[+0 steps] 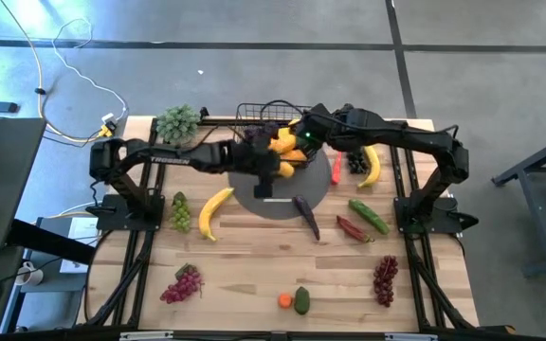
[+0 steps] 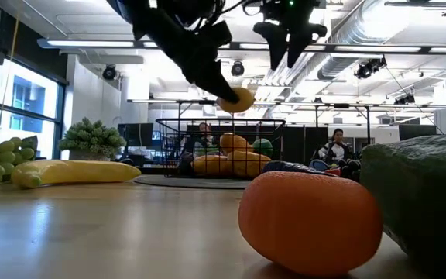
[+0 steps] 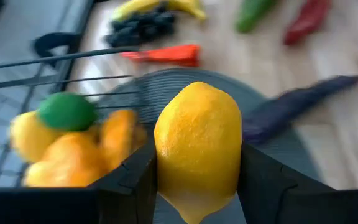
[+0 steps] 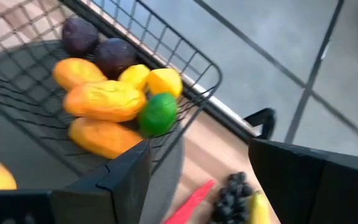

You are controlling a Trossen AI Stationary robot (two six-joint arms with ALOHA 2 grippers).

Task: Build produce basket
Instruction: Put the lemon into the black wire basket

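Observation:
The black wire basket (image 1: 271,121) stands at the far middle of the table, partly on the dark grey round mat (image 1: 282,194). It holds orange mangoes (image 4: 104,99), lemons, a green lime (image 4: 157,114) and dark purple fruits. My left gripper (image 1: 275,170) is over the mat, just on the near side of the basket, and is shut on a yellow lemon (image 3: 197,146). My right gripper (image 1: 299,134) hangs open and empty above the basket's right part; it also shows in the low view (image 2: 286,43). My left gripper pinches the lemon's two opposite sides (image 3: 159,155) at its middle, between its two fingers. The fingers slant down from the table's left. The lemon (image 2: 236,99) is lifted clear, above the mat and about level with the basket's rim.
Loose produce lies around the mat. A banana (image 1: 212,211) and green grapes (image 1: 179,210) are to the left. An eggplant (image 1: 306,216), cucumber (image 1: 368,214), chili (image 1: 352,227), banana (image 1: 373,166) and dark grapes (image 1: 356,163) are to the right. Red grapes (image 1: 183,284), an orange (image 1: 284,300) and an avocado (image 1: 301,300) are near. The leafy bunch (image 1: 176,123) is far left.

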